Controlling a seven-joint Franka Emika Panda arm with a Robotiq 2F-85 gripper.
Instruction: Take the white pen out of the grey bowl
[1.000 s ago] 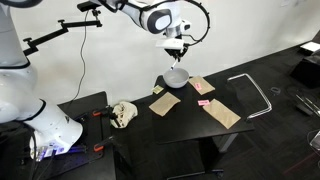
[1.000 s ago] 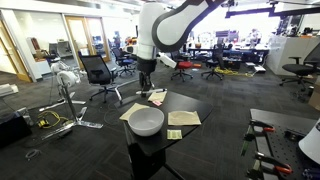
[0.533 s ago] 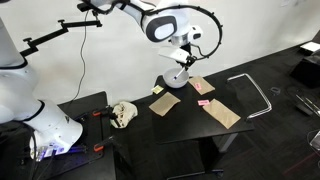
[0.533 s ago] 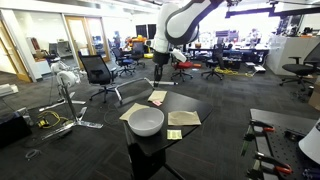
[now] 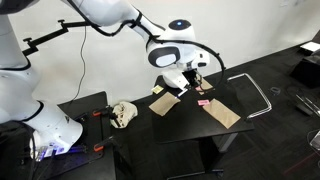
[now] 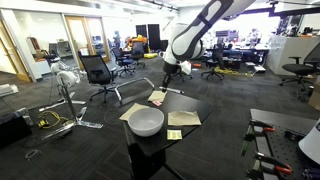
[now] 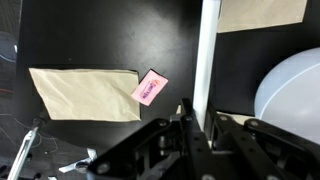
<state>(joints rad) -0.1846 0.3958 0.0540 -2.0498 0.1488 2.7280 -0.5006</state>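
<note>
The grey bowl (image 6: 147, 121) stands on the black table and shows at the right edge of the wrist view (image 7: 296, 95). My gripper (image 7: 195, 125) is shut on the white pen (image 7: 207, 50), which runs straight up from between the fingers beside the bowl's rim. In both exterior views the gripper (image 5: 192, 82) (image 6: 170, 75) hangs above the table, off to the side of the bowl, over the paper sheets. The pen can be made out in the exterior views.
Brown paper sheets (image 7: 85, 93) (image 5: 222, 113) (image 6: 184, 118) lie on the table with a pink note (image 7: 150, 87) between them. A crumpled pale object (image 5: 123, 113) sits on the floor. A metal frame (image 5: 255, 95) lies on the floor beside the table.
The gripper has moved down and away from above the bowl and swung sideways over the paper sheets, with the pen in its fingers.
</note>
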